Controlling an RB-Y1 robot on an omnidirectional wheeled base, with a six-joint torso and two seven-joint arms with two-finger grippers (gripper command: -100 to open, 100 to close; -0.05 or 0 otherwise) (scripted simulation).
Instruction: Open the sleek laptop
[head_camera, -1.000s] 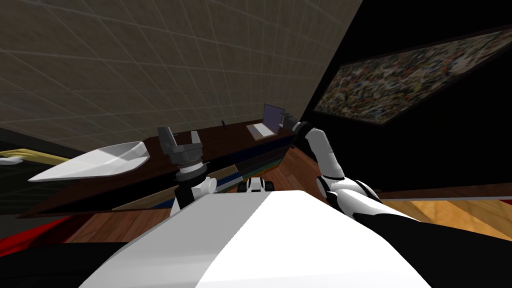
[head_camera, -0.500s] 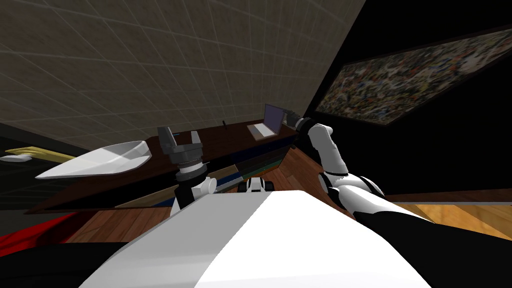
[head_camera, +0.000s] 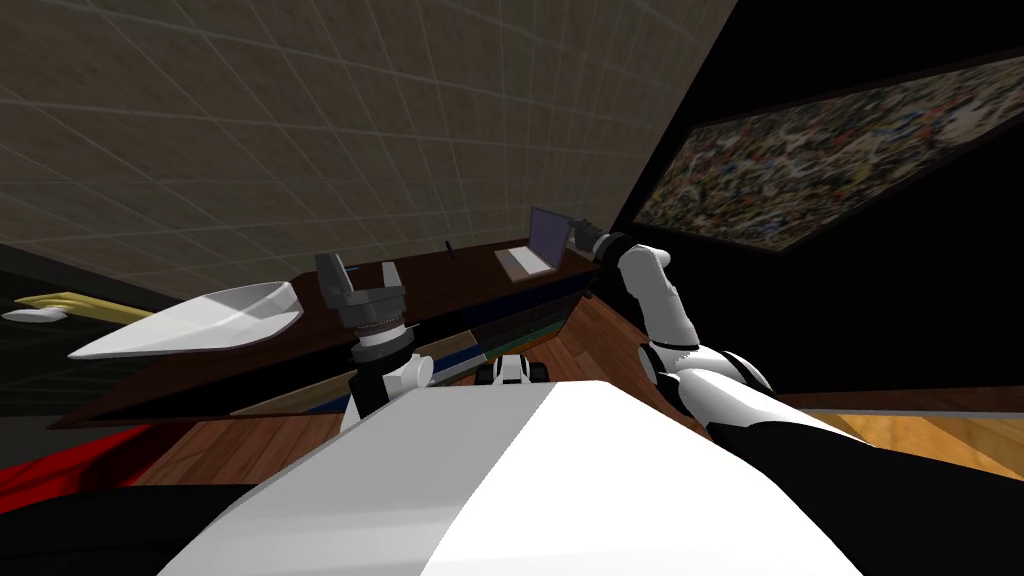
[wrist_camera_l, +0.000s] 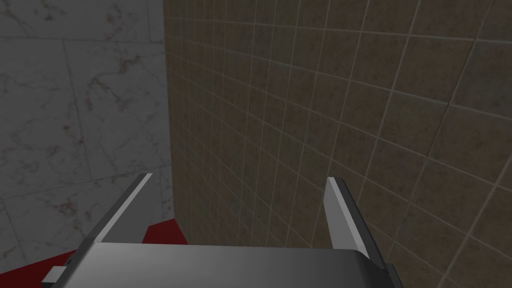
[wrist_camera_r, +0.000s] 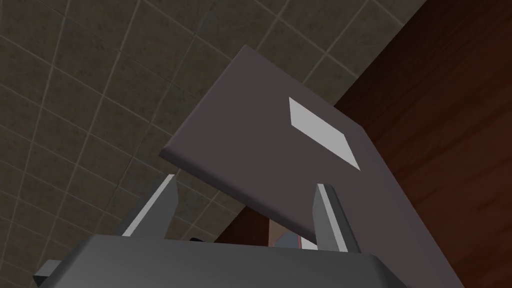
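Close above my chest, left gripper (head_camera: 362, 283) stands over the near part of the dark desk (head_camera: 440, 280), fingers (wrist_camera_l: 340, 210) spread wide with nothing between them. Just to its left, an angular white dish (head_camera: 200, 320) lies on the desk. Further along, at the desk's far end and near the tiled wall (head_camera: 300, 130), sits the laptop (head_camera: 533, 247): light base flat on the desktop, dark lid raised about upright. Right gripper (head_camera: 582, 234) is just beside the lid, on its outer side. Right wrist view confirms: the lid's (wrist_camera_r: 260, 150) dark back, bearing a light rectangle (wrist_camera_r: 324, 133), crosses the gap between that gripper's fingers (wrist_camera_r: 327, 215), which stand apart, not clamped. I cannot tell whether either finger touches the lid. Farthest off, a framed picture (head_camera: 830, 150) hangs on the right-hand wall
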